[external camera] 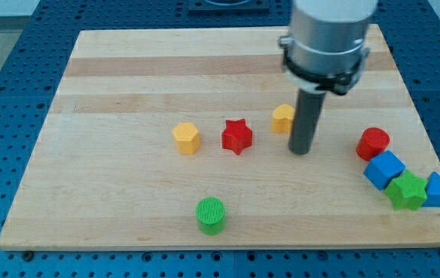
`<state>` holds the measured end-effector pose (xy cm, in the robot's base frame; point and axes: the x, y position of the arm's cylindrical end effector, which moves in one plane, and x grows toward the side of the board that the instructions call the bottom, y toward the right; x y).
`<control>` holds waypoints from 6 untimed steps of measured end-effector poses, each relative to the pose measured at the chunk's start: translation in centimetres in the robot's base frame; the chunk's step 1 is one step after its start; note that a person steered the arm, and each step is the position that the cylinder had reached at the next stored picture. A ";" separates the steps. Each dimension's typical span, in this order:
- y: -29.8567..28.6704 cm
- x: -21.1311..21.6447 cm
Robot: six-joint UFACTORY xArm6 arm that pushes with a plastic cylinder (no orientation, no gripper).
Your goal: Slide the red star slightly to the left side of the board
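Red star [237, 137] sits near the middle of your wooden board [112, 201]. My tip [300, 150] is bare, holds nothing, and stands to its right, beside a yellow block [282, 118].

Nothing readable shows anywhere in the view: no text, label, brand, number or sign on any surface.
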<state>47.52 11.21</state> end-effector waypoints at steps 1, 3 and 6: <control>-1.6 -1.4; -8.1 0.3; -2.0 -0.1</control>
